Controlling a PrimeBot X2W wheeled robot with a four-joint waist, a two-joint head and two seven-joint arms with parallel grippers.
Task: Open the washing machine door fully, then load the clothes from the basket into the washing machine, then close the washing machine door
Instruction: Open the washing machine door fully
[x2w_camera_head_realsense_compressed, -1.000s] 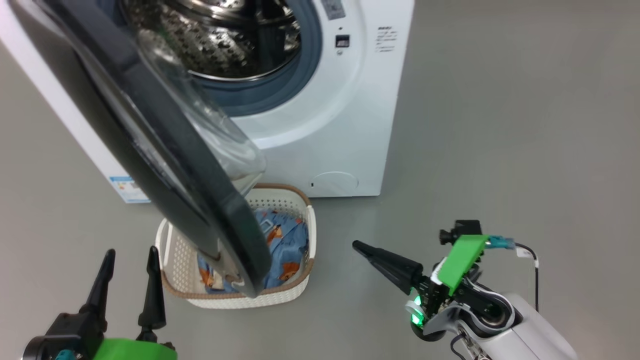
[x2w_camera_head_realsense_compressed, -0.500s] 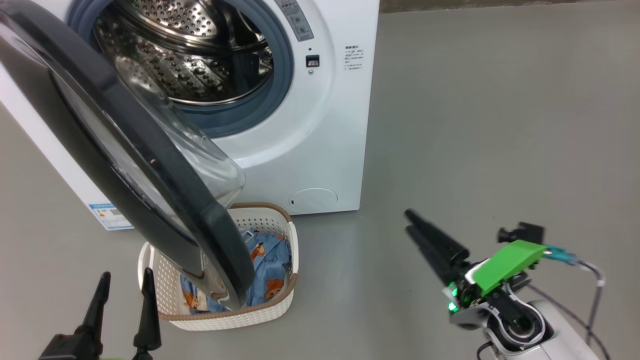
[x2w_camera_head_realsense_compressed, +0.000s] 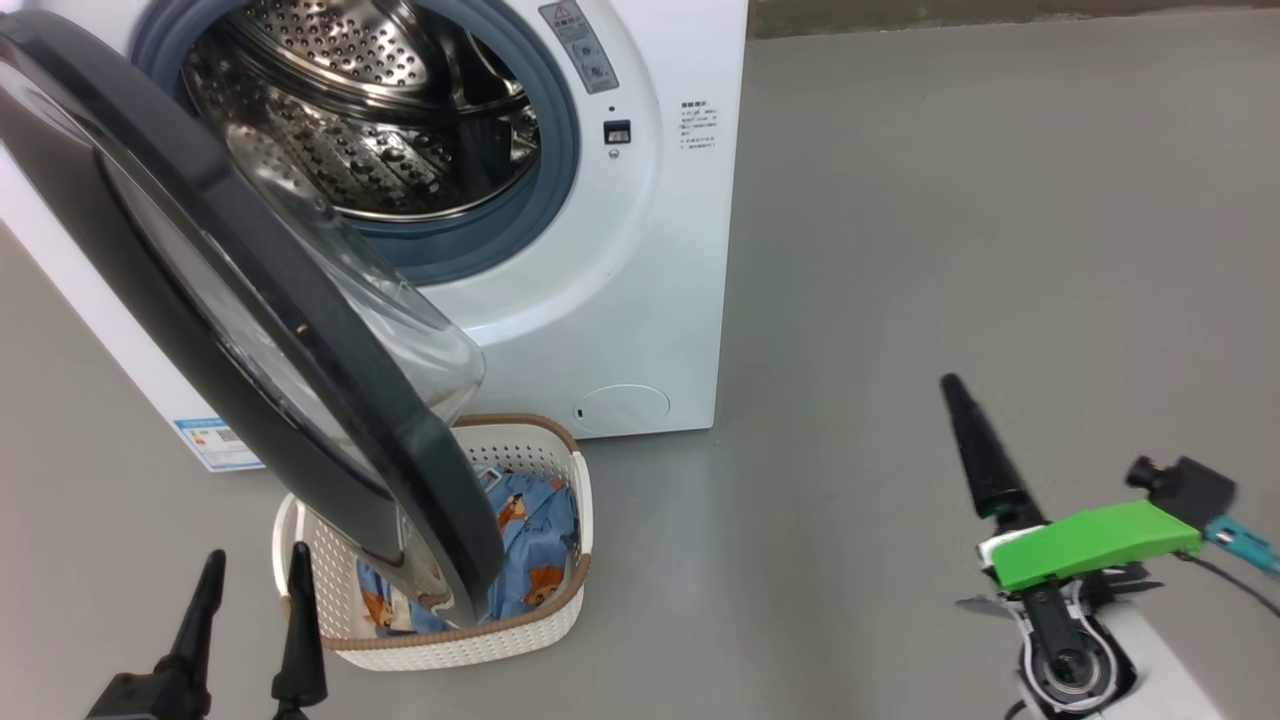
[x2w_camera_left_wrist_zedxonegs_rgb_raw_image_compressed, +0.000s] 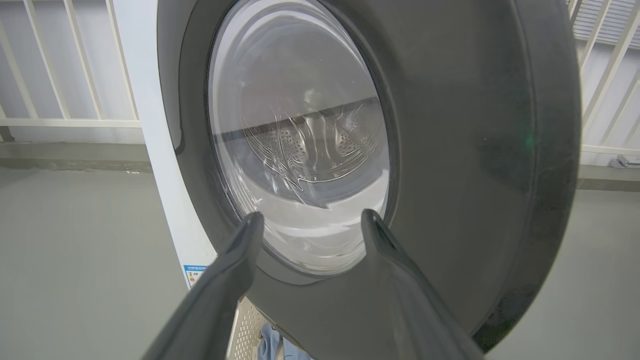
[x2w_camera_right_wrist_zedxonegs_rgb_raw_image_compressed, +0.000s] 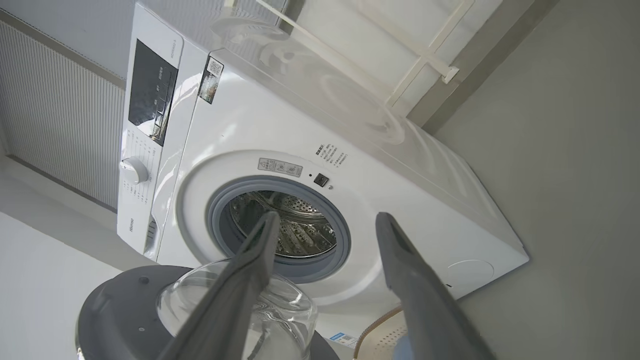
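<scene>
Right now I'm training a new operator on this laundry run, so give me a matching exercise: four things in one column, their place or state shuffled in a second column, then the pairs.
Column one
1. washing machine door
2. clothes
3. drum
4. right claw

Column two
A. lying in the basket
B. open, holding nothing
C. swung out over the basket
D. bare steel, no laundry seen inside

Pairs: 1-C, 2-A, 3-D, 4-B
</scene>
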